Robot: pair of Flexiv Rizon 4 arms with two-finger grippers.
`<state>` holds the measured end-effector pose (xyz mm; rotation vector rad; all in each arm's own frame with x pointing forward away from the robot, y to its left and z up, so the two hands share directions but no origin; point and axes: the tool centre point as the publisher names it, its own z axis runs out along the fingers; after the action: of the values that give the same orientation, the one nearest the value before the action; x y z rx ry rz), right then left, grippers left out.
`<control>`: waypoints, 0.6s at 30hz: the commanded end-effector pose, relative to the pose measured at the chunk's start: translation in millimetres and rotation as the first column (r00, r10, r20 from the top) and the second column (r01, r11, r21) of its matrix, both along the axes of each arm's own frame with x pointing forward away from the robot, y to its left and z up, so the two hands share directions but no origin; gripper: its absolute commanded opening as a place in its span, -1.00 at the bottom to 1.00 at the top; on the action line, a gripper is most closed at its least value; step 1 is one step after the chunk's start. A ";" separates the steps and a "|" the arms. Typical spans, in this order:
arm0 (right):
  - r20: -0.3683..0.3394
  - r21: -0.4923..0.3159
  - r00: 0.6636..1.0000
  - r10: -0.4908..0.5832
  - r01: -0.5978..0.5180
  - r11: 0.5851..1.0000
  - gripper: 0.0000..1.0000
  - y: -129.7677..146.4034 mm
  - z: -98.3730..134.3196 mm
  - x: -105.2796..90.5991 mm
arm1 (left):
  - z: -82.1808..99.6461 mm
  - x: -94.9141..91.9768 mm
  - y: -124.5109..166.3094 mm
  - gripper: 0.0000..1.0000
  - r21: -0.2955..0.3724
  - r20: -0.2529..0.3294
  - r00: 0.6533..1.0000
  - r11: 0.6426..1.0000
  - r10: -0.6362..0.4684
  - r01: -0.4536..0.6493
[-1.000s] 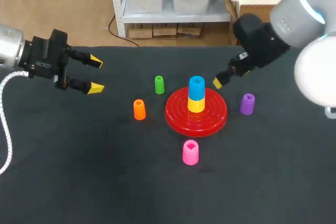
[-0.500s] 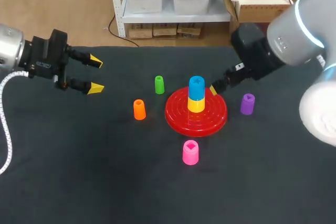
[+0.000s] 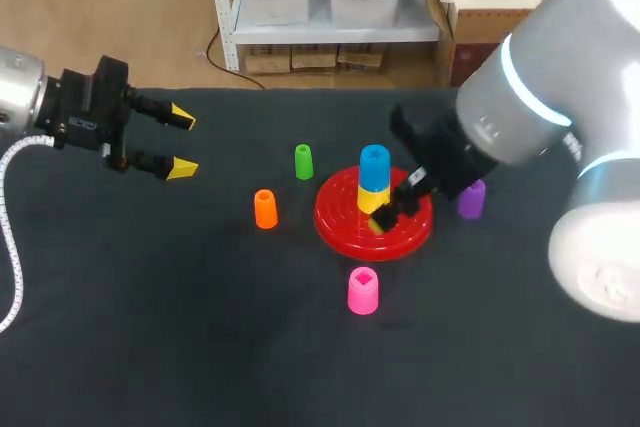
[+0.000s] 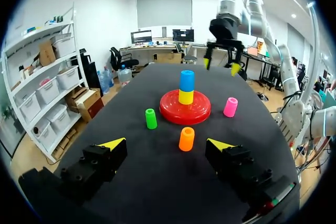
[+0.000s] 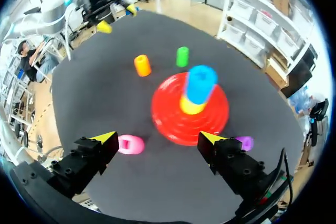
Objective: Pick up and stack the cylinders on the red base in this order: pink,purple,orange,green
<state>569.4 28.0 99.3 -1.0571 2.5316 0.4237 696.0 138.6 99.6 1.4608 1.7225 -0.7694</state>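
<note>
Four loose cylinders [image 3: 362, 290], two stacked on red base [image 3: 335, 219]; left hand [image 3: 183, 143], right hand [image 5: 157, 138] spread wide, empty

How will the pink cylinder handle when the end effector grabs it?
The pink cylinder looks like moulded plastic with an opening in its top: probably light and stiff. Squat and upright on a flat end, it would likely slide rather than tip if nudged. On its round side it could roll.
</note>
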 end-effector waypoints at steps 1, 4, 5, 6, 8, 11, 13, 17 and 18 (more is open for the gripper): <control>-0.009 0.020 1.000 0.004 -0.003 1.000 1.00 19.1 -5.1 -27.4 | -0.1 -0.7 1.0 1.00 -0.001 0.002 1.000 1.000 -0.001 0.001; -0.057 -0.007 0.998 0.026 -0.026 1.000 1.00 26.7 -3.8 -41.7 | -0.1 -0.7 1.0 1.00 -0.001 0.002 1.000 1.000 -0.001 0.001; -0.081 -0.019 0.996 0.041 -0.043 0.999 1.00 28.9 -3.4 -44.8 | -0.1 -0.7 1.0 1.00 -0.001 0.002 1.000 1.000 -0.001 0.001; -0.108 -0.029 0.992 0.057 -0.061 0.998 1.00 31.2 -3.3 -46.7 | -0.1 -0.7 1.0 1.00 -0.001 0.002 1.000 1.000 -0.001 0.001; -0.173 -0.079 0.980 0.097 -0.112 0.991 1.00 33.8 -3.8 -49.6 | -0.1 -0.7 1.0 1.00 -0.001 0.002 1.000 1.000 -0.001 0.001; -0.216 -0.133 0.970 0.109 -0.140 0.981 1.00 35.3 -5.5 -51.0 | -0.1 -0.7 1.0 1.00 -0.001 0.002 1.000 1.000 -0.001 0.001; -0.230 -0.156 0.966 0.119 -0.157 0.975 1.00 36.8 -8.7 -51.1 | -0.1 -0.7 1.0 1.00 -0.001 0.002 1.000 1.000 -0.001 0.001; -0.283 -0.248 0.954 0.103 -0.176 0.952 1.00 36.6 -18.5 -49.8 | -0.1 -0.7 1.0 1.00 -0.001 0.002 1.000 1.000 -0.001 0.001; -0.284 -0.262 0.954 0.099 -0.177 0.949 1.00 37.8 -20.3 -48.7 | -0.1 -0.7 1.0 1.00 -0.001 0.002 1.000 1.000 -0.001 0.001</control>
<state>509.2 53.9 82.3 -1.2949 2.7072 0.3446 696.0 138.7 99.5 1.4608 1.7227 -0.7694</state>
